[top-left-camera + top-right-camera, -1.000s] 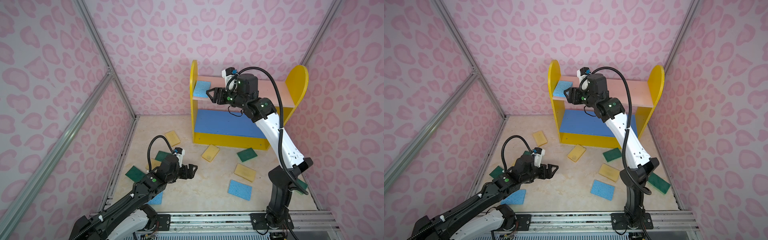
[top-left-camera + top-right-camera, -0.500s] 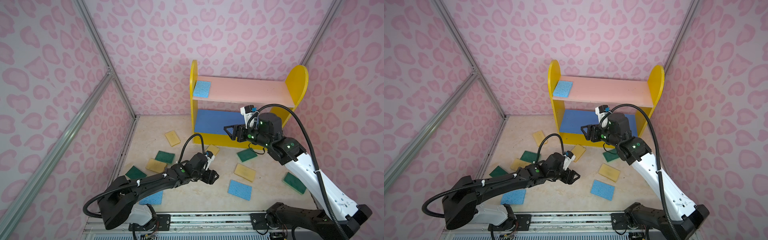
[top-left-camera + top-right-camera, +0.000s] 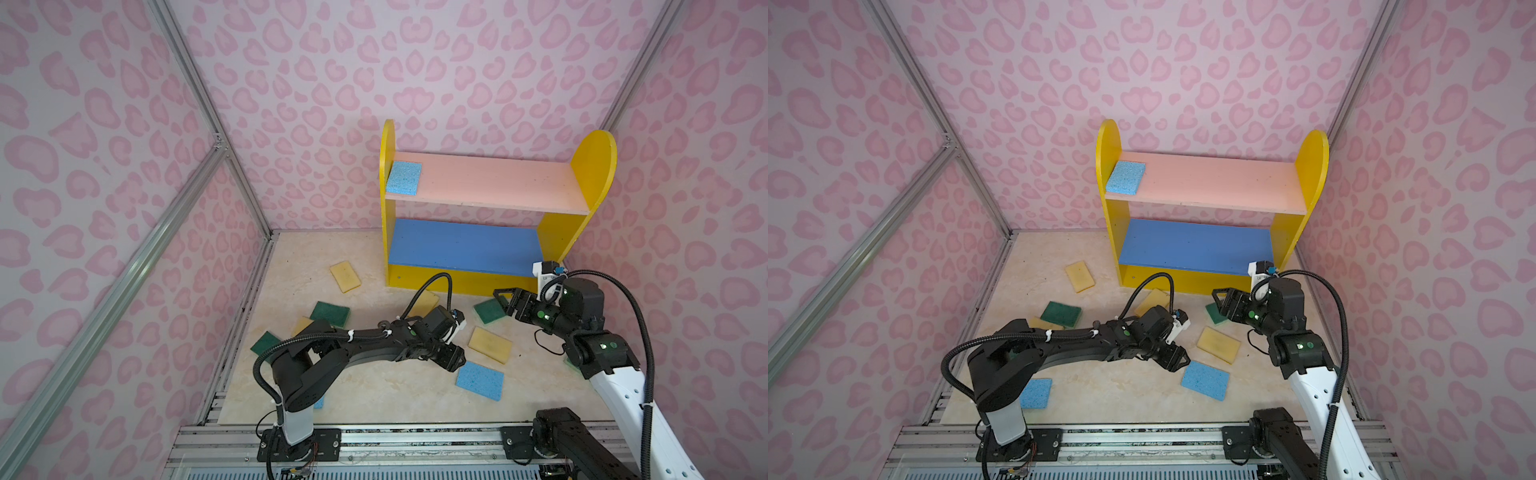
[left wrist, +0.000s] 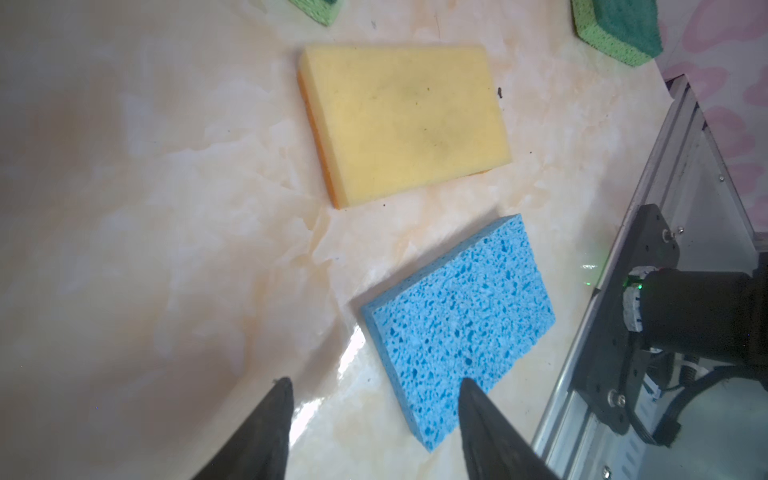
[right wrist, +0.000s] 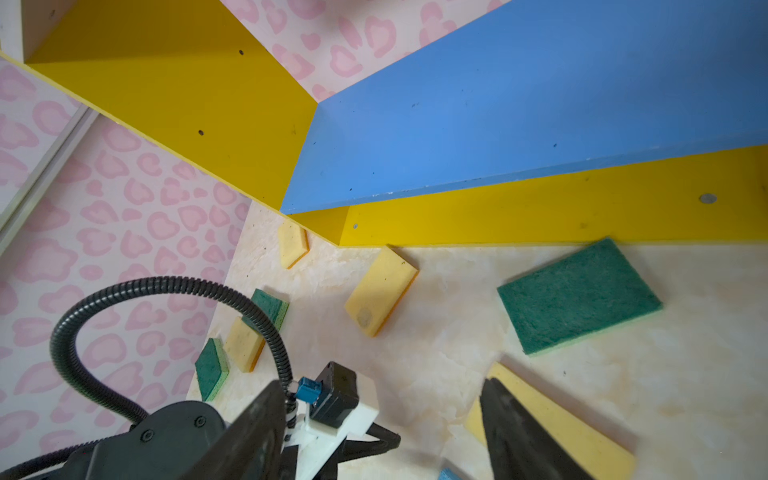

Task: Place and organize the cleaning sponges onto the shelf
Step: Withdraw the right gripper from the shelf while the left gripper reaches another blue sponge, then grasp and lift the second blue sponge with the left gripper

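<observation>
Spread fingers (image 4: pixel 266 436) hover beside the blue sponge (image 4: pixel 457 328).

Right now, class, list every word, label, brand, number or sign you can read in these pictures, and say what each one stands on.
No readable text, number or sign shows in any view.
The shelf, the blue sponge, the yellow sponge and the green sponge bear no print.
The wall shows only a pink blotch pattern, no lettering.

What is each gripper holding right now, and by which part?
Nothing is held. Left gripper, open, hangs by a corner of the light blue sponge; right gripper is open, empty.
</observation>
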`<state>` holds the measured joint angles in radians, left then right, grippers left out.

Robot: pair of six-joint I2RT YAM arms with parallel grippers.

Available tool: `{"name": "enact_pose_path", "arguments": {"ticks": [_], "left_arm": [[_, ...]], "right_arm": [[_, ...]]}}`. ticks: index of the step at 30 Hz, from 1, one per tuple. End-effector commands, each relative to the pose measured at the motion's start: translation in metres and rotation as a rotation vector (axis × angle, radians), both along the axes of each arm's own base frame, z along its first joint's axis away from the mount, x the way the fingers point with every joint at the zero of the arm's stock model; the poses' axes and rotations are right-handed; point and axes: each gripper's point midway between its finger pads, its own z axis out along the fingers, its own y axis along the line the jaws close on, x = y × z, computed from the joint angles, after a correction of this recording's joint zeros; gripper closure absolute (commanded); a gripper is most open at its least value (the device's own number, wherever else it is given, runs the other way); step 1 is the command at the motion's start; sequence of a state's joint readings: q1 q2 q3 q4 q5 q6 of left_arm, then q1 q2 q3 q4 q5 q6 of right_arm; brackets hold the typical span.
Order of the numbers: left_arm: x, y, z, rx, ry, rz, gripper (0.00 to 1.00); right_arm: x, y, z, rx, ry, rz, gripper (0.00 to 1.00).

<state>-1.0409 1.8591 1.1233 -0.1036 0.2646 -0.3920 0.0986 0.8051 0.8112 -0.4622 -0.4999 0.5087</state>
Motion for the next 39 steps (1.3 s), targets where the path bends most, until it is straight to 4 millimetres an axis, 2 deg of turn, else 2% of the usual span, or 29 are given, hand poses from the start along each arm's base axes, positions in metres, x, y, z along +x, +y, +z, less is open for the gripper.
{"name": "enact_pose_path", "arguments": {"ticks": [1,6,11,19,21,27,29,33,39], "left_arm": [[0.003,-0.009,-0.007,0.015,-0.015,-0.014,0.4],[0.005,-0.014,-0.018,0.038,-0.012,-0.022,0.43],[0.008,-0.02,-0.025,0.048,-0.007,-0.026,0.46],[0.002,-0.029,-0.036,0.051,0.022,-0.044,0.56],[0.0,-0.031,-0.039,0.055,0.027,-0.05,0.61],[-0.004,-0.032,-0.042,0.058,0.036,-0.055,0.88],[-0.004,-0.031,-0.041,0.055,0.034,-0.053,0.96],[-0.004,-0.026,-0.035,0.052,0.021,-0.037,0.96],[0.006,-0.012,-0.011,0.035,-0.033,0.055,0.96]], "right_arm": [[0.001,0.004,-0.002,0.051,-0.016,0.01,0.25],[0.001,0.003,-0.008,0.073,-0.009,0.002,0.25],[-0.001,0.001,-0.005,0.073,-0.024,-0.007,0.25],[-0.004,0.0,-0.003,0.07,-0.027,-0.008,0.25],[-0.004,0.0,-0.003,0.07,-0.027,-0.008,0.25],[-0.005,0.0,-0.001,0.073,-0.029,-0.009,0.25],[-0.006,0.0,-0.002,0.07,-0.028,-0.01,0.25],[-0.006,0.0,-0.001,0.076,-0.027,-0.012,0.25],[-0.005,-0.001,0.001,0.079,-0.028,-0.018,0.25]]}}
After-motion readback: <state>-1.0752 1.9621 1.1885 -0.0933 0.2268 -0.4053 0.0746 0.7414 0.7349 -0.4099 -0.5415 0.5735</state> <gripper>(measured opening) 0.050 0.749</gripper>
